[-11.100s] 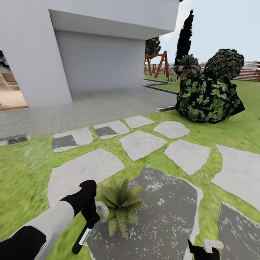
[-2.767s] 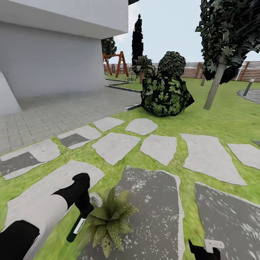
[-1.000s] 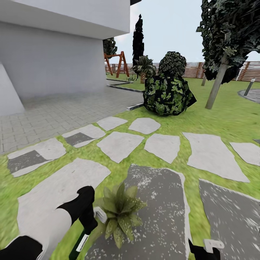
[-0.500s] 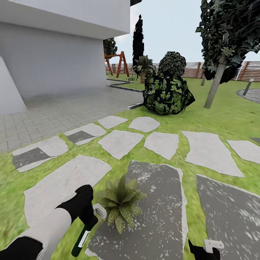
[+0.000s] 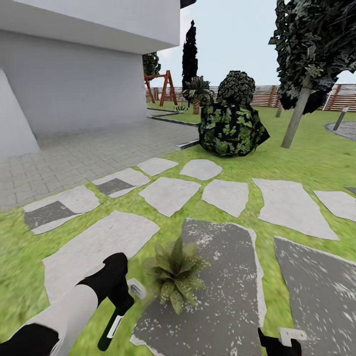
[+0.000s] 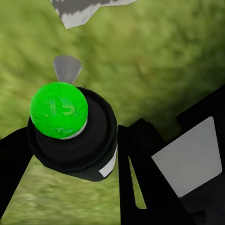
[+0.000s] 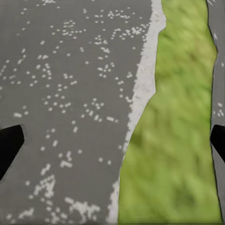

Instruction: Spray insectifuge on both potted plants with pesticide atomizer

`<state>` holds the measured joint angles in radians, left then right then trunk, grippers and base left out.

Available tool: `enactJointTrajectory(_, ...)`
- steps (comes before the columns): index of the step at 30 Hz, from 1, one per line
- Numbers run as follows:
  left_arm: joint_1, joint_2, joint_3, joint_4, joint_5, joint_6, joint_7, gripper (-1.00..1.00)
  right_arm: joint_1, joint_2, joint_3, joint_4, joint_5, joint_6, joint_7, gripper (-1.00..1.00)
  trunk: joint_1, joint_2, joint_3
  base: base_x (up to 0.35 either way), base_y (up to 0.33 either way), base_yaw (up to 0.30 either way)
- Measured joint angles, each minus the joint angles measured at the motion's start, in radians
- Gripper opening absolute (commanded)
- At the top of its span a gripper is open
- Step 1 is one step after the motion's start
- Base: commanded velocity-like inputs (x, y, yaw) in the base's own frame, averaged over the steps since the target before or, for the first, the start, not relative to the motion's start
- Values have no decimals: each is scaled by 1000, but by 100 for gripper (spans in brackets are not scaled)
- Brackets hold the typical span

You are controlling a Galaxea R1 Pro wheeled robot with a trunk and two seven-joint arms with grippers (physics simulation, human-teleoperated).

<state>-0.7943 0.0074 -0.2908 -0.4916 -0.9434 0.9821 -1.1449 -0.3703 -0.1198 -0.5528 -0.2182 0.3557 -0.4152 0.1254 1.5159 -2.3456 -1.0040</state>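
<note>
Item: pesticide atomizer [image 5: 112,327], dark body, bright green top. Location: clamped in the left gripper [image 5: 120,302], hanging just beside the potted plant [image 5: 178,273], nozzle facing its leaves.
Landmark: potted plant, at the near edge of a dark stone slab [image 5: 220,277], lawn [image 5: 316,163] around it.
Right gripper [image 5: 279,342]: beyond the slab's far side from the plant, jaws apart, empty.
Handling note: judged step is spraying this rosette; keep the nozzle aimed at the crown and sweep across every leaf for full cover.
</note>
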Motion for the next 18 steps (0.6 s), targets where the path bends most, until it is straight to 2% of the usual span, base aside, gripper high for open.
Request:
enactJointTrajectory(5,0,-1,-1,0,0,0,0,-100,0,0,0,0,0,0,0,100,0,0,0,-89,300,-240)
enactJointTrajectory(13,0,0,1,0,0,0,0,-100,0,0,0,0,0,0,0,100,0,0,0,-188,272,-298)
enactJointTrajectory(18,0,-1,0,0,1,0,0,-100,0,0,0,0,0,0,0,100,0,0,0,-107,156,-300)
